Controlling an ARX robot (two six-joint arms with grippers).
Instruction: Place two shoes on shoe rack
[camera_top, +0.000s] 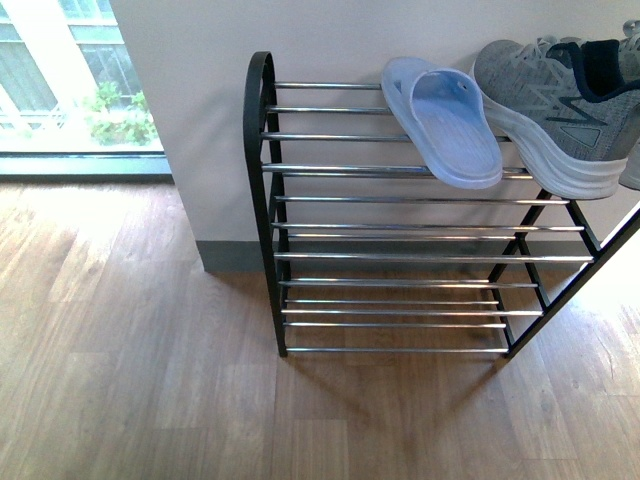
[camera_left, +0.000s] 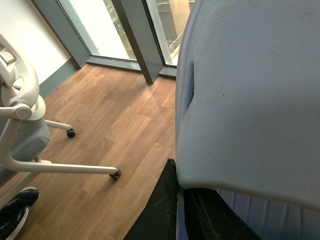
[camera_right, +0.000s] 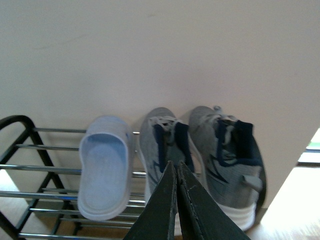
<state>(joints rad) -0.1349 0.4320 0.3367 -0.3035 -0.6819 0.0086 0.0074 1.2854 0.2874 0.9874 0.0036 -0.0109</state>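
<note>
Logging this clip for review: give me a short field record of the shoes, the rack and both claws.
rack: shoe rack against the wall, black frame, chrome rods
top tier: one pale blue slide, two grey sneakers beside it
lower tiers: no shoes visible
left claw: left claw shut on second slide, held off the rack above the wood floor
right claw: right claw shut, holding nothing, in front of the sneakers
nearby: office chair
</note>
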